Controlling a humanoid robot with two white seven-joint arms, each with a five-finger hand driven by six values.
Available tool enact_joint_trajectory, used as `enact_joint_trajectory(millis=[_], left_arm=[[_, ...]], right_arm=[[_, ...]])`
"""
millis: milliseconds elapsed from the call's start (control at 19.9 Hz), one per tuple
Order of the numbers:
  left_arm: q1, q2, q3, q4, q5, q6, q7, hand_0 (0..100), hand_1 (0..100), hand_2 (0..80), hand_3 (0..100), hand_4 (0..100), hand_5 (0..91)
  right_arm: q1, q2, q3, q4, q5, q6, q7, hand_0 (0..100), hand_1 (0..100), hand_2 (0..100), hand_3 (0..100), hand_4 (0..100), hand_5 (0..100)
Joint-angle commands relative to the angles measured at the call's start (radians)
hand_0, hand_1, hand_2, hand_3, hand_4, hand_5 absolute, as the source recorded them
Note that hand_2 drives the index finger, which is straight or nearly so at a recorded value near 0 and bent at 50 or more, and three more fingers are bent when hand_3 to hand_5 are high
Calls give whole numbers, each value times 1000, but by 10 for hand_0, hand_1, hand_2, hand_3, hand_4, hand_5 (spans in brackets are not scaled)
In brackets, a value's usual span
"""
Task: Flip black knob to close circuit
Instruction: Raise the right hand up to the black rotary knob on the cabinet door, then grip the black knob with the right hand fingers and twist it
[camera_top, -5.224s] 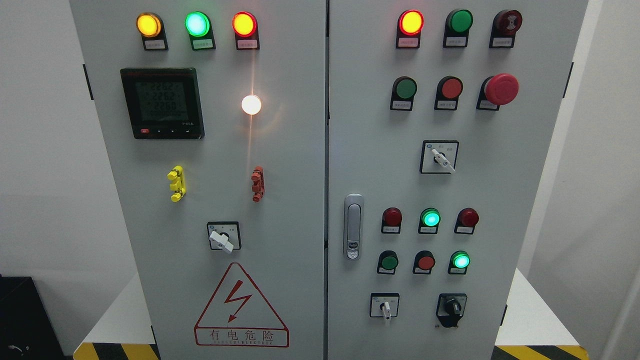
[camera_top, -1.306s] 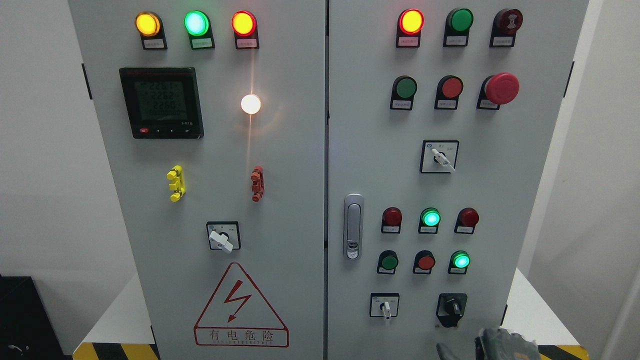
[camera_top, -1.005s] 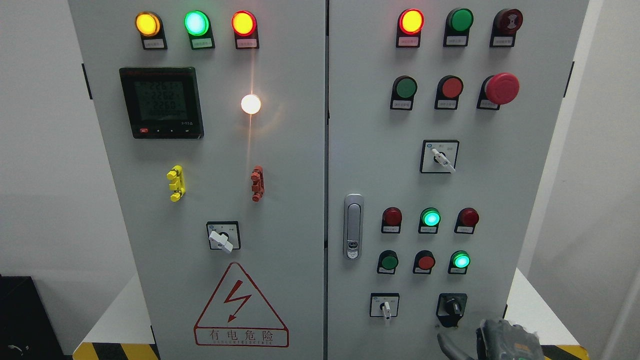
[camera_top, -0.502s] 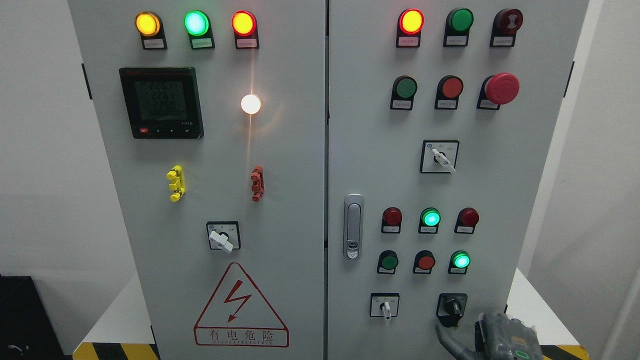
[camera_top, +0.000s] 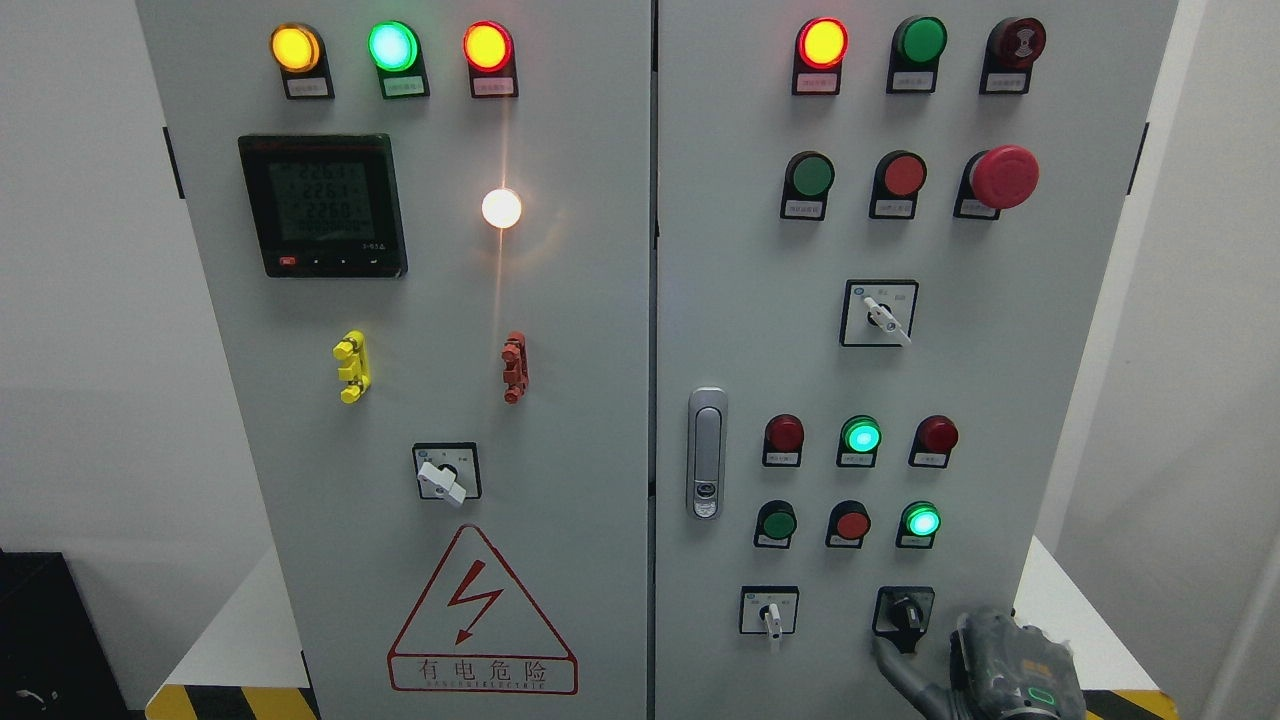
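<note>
The black knob (camera_top: 905, 612) sits on its black plate at the lower right of the grey cabinet's right door (camera_top: 740, 300), its handle pointing roughly upward. My right hand (camera_top: 935, 668) comes up from the bottom right corner, just below and to the right of the knob. Its thumb (camera_top: 893, 663) reaches up to the knob plate's lower edge, and whether it touches is unclear. The hand is open and holds nothing. My left arm does not show.
A white-handled selector switch (camera_top: 769, 612) sits left of the knob. Above them are red and green buttons, one of them a lit green lamp (camera_top: 921, 521). A door latch (camera_top: 706, 452) is near the centre seam. The left door carries a meter (camera_top: 323, 205) and a warning triangle (camera_top: 482, 612).
My right hand has risen into view from the bottom right corner and moved up and left, bringing its thumb close under the black knob. The knob has not turned.
</note>
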Motion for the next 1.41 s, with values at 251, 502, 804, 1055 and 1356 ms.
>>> enact_joint_trajectory(millis=[251, 502, 804, 1055, 1356], left_arm=[[0, 0, 0, 0, 0, 0, 1, 120, 556, 0, 0, 0, 0], [0, 0, 0, 0, 0, 0, 1, 120, 556, 0, 0, 0, 0], [0, 0, 0, 0, 0, 0, 1, 120, 556, 0, 0, 0, 0], [0, 0, 0, 0, 0, 0, 1, 120, 556, 0, 0, 0, 0], [0, 0, 0, 0, 0, 0, 1, 120, 556, 0, 0, 0, 0]], right_arm=[[-16, -5, -18, 49, 8, 3, -28, 0, 0, 912, 1000, 986, 1000], [-14, -12, -25, 49, 8, 2, -30, 0, 0, 909, 1000, 985, 999], [-14, -19, -37, 47, 6, 2, -30, 0, 0, 909, 1000, 986, 998], [-14, -22, -48, 46, 3, -3, -30, 0, 0, 907, 1000, 986, 997], [-16, -23, -61, 41, -4, -4, -30, 0, 0, 908, 1000, 986, 997]])
